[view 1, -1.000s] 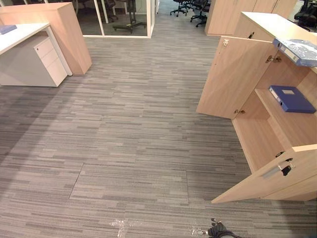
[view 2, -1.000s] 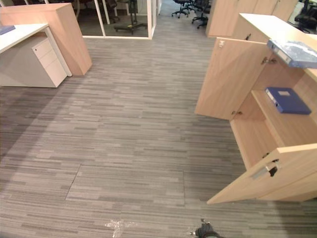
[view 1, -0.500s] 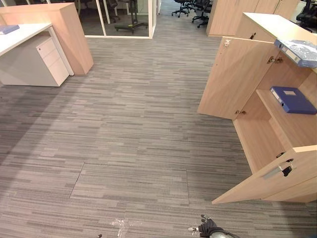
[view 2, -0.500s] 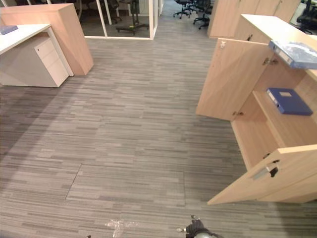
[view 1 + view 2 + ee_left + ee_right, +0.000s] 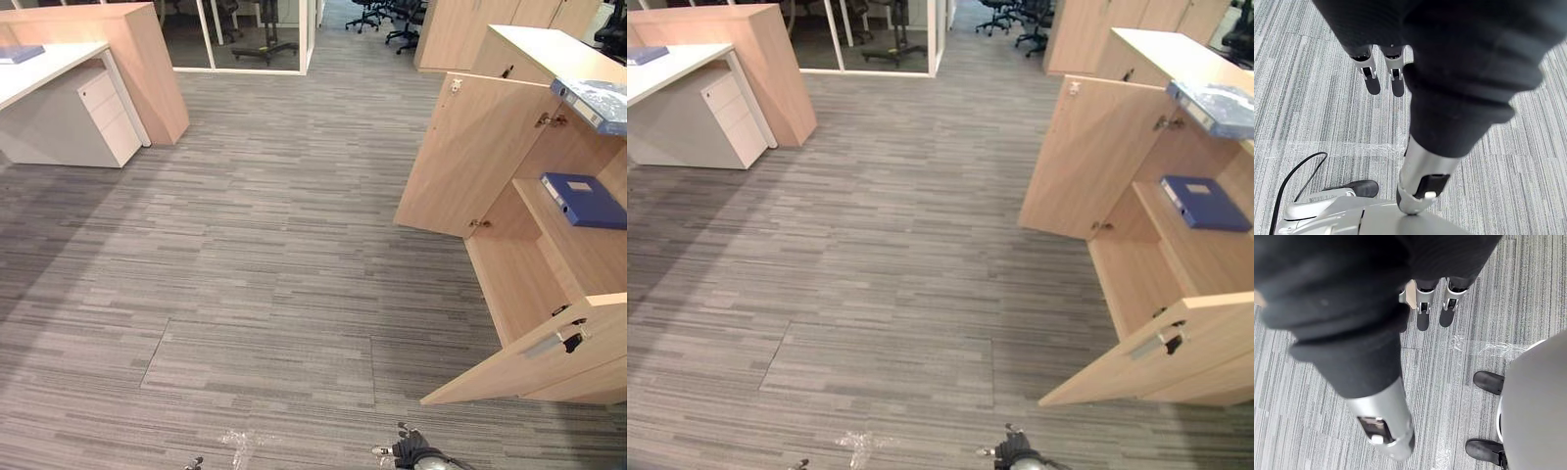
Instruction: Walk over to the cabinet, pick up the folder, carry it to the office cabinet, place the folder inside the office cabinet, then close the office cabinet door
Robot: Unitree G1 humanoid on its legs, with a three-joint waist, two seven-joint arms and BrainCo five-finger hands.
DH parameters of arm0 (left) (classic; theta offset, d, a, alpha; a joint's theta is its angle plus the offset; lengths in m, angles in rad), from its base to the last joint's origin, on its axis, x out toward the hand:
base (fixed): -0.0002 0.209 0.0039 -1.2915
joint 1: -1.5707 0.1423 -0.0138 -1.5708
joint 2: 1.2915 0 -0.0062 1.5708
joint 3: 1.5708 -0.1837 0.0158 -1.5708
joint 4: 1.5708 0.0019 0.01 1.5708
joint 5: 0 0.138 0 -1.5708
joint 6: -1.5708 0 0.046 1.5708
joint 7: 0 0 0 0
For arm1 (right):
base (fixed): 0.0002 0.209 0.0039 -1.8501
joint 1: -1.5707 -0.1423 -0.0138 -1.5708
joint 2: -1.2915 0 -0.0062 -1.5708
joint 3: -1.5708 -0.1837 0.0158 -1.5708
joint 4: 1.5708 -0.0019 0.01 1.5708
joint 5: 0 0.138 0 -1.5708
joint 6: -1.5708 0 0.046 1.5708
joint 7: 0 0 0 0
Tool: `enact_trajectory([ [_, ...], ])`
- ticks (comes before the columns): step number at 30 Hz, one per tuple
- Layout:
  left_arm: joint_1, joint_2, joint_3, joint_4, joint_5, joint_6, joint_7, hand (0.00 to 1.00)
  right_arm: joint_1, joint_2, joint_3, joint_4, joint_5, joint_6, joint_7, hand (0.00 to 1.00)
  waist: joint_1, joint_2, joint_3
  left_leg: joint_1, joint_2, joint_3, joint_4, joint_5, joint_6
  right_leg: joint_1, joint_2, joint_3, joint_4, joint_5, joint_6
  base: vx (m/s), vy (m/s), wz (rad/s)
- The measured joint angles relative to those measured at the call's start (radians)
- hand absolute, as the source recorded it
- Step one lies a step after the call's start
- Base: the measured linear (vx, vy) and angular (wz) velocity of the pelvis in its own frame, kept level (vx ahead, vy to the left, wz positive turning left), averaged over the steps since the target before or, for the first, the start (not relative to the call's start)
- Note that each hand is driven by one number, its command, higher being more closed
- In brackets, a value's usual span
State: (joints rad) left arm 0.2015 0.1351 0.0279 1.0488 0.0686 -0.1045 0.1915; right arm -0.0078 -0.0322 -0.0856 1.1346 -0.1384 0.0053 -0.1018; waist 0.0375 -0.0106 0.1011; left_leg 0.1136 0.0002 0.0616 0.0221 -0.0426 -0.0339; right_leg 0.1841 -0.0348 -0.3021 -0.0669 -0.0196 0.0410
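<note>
Left hand [image 5: 1371,78] hangs straight down over the grey striped carpet [image 5: 255,255], fingers straight, thumb [image 5: 1419,178] apart from them, nothing held. Right hand [image 5: 1422,313] same pose: pointing at the carpet, fingers loose, empty.

Folders at the light wood office cabinet [image 5: 534,49]: 2.
- Dark blue flat folder [image 5: 583,199] lies on the inner shelf.
- Pale blue patterned folder [image 5: 593,103] sits on the cabinet top at its front edge.

Cabinet doors: 2, both swung open, far door [image 5: 470,157] and near door [image 5: 529,357] with a metal bar handle [image 5: 554,341].

Far left: 1 white desk [image 5: 39,73], 1 white drawer unit [image 5: 83,122] under it. Small blue flat item [image 5: 22,54] on the desk, can't tell what it is.
</note>
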Motion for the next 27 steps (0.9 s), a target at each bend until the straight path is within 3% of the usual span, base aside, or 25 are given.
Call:
enact_trajectory([
  [3, -0.004, 0.0, 0.0, -0.007, -0.004, -0.001, 0.006, 0.0, 0.001, -0.006, 0.0, 0.0, 0.001, -0.004, -0.001, 0.0, 0.001, 0.006, 0.011, -0.078, 0.008, -0.002, 0.167, -0.08, -0.01, -0.01, -0.007, -0.019, 0.047, -0.036, -0.022, -0.09, 0.04, 0.19],
  [4, -0.003, 0.0, 0.004, -0.03, -0.005, -0.002, 0.017, 0.0, 0.002, -0.012, 0.0, 0.002, 0.005, -0.005, -0.004, 0.0, 0.003, 0.006, 0.023, -0.145, 0.023, 0.016, 0.328, -0.127, -0.072, -0.012, -0.01, -0.034, 0.062, -0.059, -0.035, -0.11, 0.032, 0.29],
  [6, -0.002, -0.005, 0.012, -0.051, -0.03, -0.008, 0.023, 0.0, -0.001, -0.02, 0.001, 0.013, 0.01, -0.006, -0.011, 0.0, 0.013, 0.008, 0.034, -0.227, 0.039, 0.06, 0.491, -0.119, -0.09, -0.01, -0.016, -0.037, 0.069, -0.061, -0.034, -0.08, 0.037, 0.16],
  [7, 0.002, -0.01, 0.023, -0.062, -0.048, -0.012, 0.027, 0.0, -0.007, -0.024, 0.002, 0.019, 0.023, -0.005, -0.012, 0.0, 0.015, 0.001, 0.044, -0.275, 0.05, 0.085, 0.595, -0.094, -0.13, -0.005, -0.027, -0.036, 0.078, -0.065, -0.031, -0.03, 0.041, 0.02],
  [8, 0.002, -0.012, 0.03, -0.063, -0.052, -0.013, 0.03, 0.0, -0.008, -0.025, 0.002, 0.019, 0.028, -0.006, -0.014, 0.0, 0.016, -0.001, 0.05, -0.306, 0.057, 0.102, 0.651, -0.081, -0.132, -0.001, -0.034, -0.032, 0.08, -0.068, -0.031, 0.0, 0.054, -0.04],
  [9, 0.006, -0.016, 0.039, -0.063, -0.071, -0.013, 0.035, 0.0, -0.008, -0.024, 0.002, 0.019, 0.038, -0.005, -0.019, 0.0, 0.016, 0.001, 0.052, -0.345, 0.071, 0.119, 0.705, -0.133, -0.083, 0.002, -0.044, -0.022, 0.084, -0.07, -0.029, 0.02, 0.06, -0.11],
  [11, 0.01, -0.017, 0.05, -0.063, -0.086, -0.013, 0.04, 0.0, -0.01, -0.023, 0.001, 0.019, 0.04, -0.005, -0.021, 0.0, 0.018, -0.002, 0.057, -0.376, 0.104, 0.12, 0.664, -0.169, -0.058, 0.007, -0.056, -0.001, 0.084, -0.069, -0.028, 0.1, 0.151, -0.29],
  [13, 0.012, -0.017, 0.058, -0.062, -0.096, -0.013, 0.042, 0.0, -0.01, -0.025, 0.0, 0.02, 0.042, -0.005, -0.023, 0.0, 0.022, -0.003, 0.059, -0.373, 0.12, 0.103, 0.507, -0.162, -0.056, 0.006, -0.081, 0.028, 0.087, -0.074, -0.003, 0.2, 0.276, -0.41],
  [14, 0.014, -0.019, 0.061, -0.061, -0.104, -0.013, 0.043, 0.0, -0.009, -0.026, 0.0, 0.02, 0.043, -0.005, -0.025, 0.0, 0.022, 0.0, 0.057, -0.359, 0.125, 0.086, 0.376, -0.128, -0.061, 0.006, -0.102, 0.039, 0.091, -0.082, 0.026, 0.21, 0.328, -0.41],
  [15, 0.02, -0.029, 0.067, -0.057, -0.108, -0.013, 0.045, 0.0, -0.007, -0.029, -0.001, 0.019, 0.05, -0.006, -0.026, 0.0, 0.021, 0.012, 0.053, -0.33, 0.134, 0.115, 0.301, -0.021, -0.056, 0.014, -0.118, 0.056, 0.088, -0.093, 0.064, 0.23, 0.338, -0.43],
  [16, 0.025, -0.027, 0.068, -0.056, -0.11, -0.013, 0.045, 0.0, -0.006, -0.028, -0.001, 0.021, 0.051, -0.006, -0.027, 0.0, 0.021, 0.014, 0.051, -0.32, 0.125, 0.136, 0.291, 0.009, -0.017, 0.021, -0.129, 0.055, 0.083, -0.089, 0.073, 0.2, 0.276, -0.37],
  [17, 0.016, -0.015, 0.068, -0.057, -0.111, -0.014, 0.044, 0.0, -0.007, -0.013, -0.003, 0.022, 0.057, -0.007, -0.027, 0.0, 0.025, -0.007, 0.047, -0.312, 0.092, 0.159, 0.289, -0.018, 0.006, 0.026, -0.164, 0.055, 0.085, -0.088, 0.073, 0.33, 0.283, -0.28],
  [18, 0.006, -0.013, 0.068, -0.058, -0.111, -0.014, 0.042, 0.0, -0.013, -0.008, -0.013, 0.024, 0.061, -0.006, -0.027, 0.0, 0.025, -0.012, 0.047, -0.299, 0.062, 0.176, 0.281, -0.033, 0.024, 0.023, -0.19, 0.055, 0.1, -0.082, 0.075, 0.33, 0.257, -0.23],
  [23, 0.013, -0.013, 0.057, -0.06, -0.109, -0.019, 0.03, 0.0, -0.026, 0.011, -0.053, 0.04, 0.038, -0.003, -0.024, 0.0, 0.035, -0.01, 0.016, -0.203, -0.018, 0.259, 0.218, -0.067, 0.067, 0.026, -0.281, 0.052, 0.112, -0.026, 0.139, 0.3, 0.202, -0.38],
  [26, 0.02, -0.015, 0.034, -0.058, -0.107, -0.022, 0.015, 0.0, -0.018, 0.001, -0.099, 0.049, 0.035, 0.006, -0.017, 0.0, 0.035, 0.01, -0.011, -0.129, -0.058, 0.258, 0.155, -0.071, 0.089, -0.019, -0.328, 0.061, 0.265, -0.021, 0.141, 0.28, 0.159, -0.16],
  [27, 0.021, -0.015, 0.014, -0.06, -0.104, -0.024, 0.008, 0.0, -0.016, -0.016, -0.13, 0.047, 0.034, 0.008, -0.016, 0.0, 0.033, 0.021, -0.018, -0.093, -0.073, 0.247, 0.127, -0.07, 0.093, -0.077, -0.36, 0.059, 0.42, -0.021, 0.14, 0.23, 0.163, 0.09],
])
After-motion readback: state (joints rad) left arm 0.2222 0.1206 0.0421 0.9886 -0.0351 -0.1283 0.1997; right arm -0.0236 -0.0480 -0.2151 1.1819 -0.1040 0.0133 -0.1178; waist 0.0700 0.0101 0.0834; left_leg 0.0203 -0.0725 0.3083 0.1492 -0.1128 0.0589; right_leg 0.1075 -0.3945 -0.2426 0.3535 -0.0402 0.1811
